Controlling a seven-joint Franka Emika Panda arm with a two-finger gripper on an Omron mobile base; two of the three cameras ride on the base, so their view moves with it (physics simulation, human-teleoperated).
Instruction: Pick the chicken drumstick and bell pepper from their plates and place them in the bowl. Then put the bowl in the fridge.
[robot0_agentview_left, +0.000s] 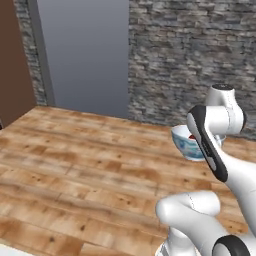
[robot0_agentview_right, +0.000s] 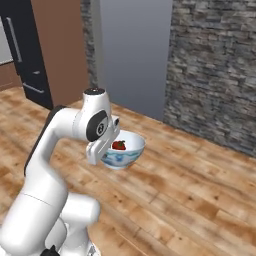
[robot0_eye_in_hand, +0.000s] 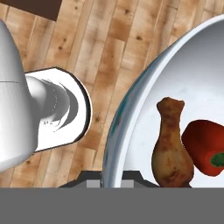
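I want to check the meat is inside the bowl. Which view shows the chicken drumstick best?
The hand view: the chicken drumstick lies large and unblocked inside the bowl, beside the bell pepper. Both base views show the bowl, but no drumstick is discernible in it.

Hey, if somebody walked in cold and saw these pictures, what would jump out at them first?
The white bowl carried above the wooden floor, its rim pinched in the shut claw. Inside lie the brown chicken drumstick and, beside it, the glossy red bell pepper. The black fridge stands far left in the right base view.
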